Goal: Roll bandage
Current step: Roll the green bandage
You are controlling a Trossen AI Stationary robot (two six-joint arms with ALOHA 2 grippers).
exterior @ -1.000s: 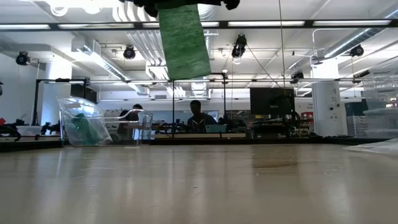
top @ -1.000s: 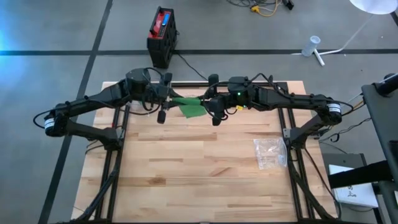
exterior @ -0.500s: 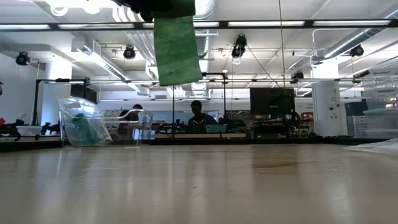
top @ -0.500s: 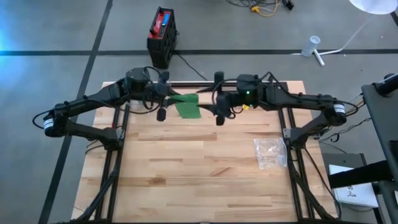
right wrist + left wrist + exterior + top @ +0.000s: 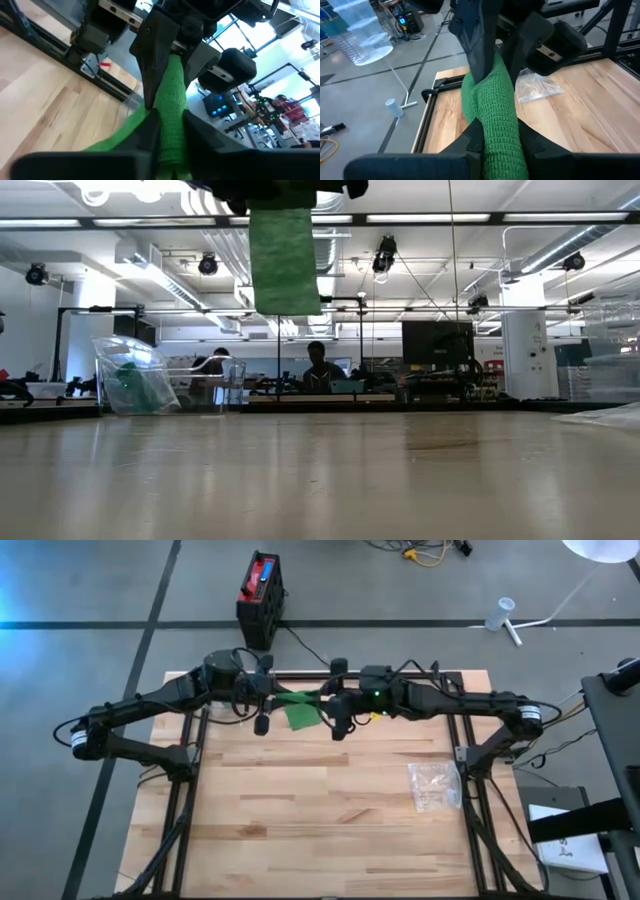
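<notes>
Overhead, table-level, two wrist views

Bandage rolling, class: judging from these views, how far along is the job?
Done: the green bandage is lifted clear of the table. In hand: the left gripper is shut on it and the right gripper is closing around it, facing each other, while a flat tail hangs loose in the low view. Left: that tail is unrolled, so the rolling looks unfinished.

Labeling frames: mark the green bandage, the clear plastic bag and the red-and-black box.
green bandage (image 5: 284, 260), low view, middle of the hanging strip.
clear plastic bag (image 5: 434, 786), high view, bag's centre.
red-and-black box (image 5: 260, 595), high view, its top face.
</notes>
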